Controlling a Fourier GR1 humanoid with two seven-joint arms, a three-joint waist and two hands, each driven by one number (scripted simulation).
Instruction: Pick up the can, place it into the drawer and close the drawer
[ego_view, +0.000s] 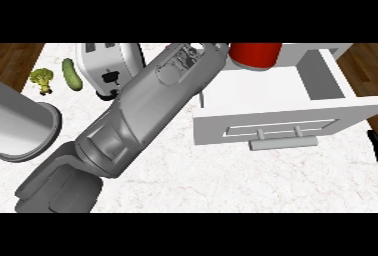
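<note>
We see the red can (255, 55) at the far end of the open drawer (325, 75), over its back corner, with one grey forearm (148, 107) stretched diagonally across the counter (221, 185) toward it. That reach makes sense if the can is being carried into the drawer, which stands pulled out with its front panel and handle (283, 144) facing us, ready to be pushed shut afterwards. The hand at the end of that arm is hidden behind the wrist and the can, so we cannot tell whether its fingers are curled round the can or spread — nor whether the can already rests on the drawer floor. Which arm this is we cannot say either. A sliver of black shows at the right edge; too little to read. To the left lie a toaster (111, 62), a cucumber (71, 74) and broccoli (41, 78) — well apart from the drawer.
</note>
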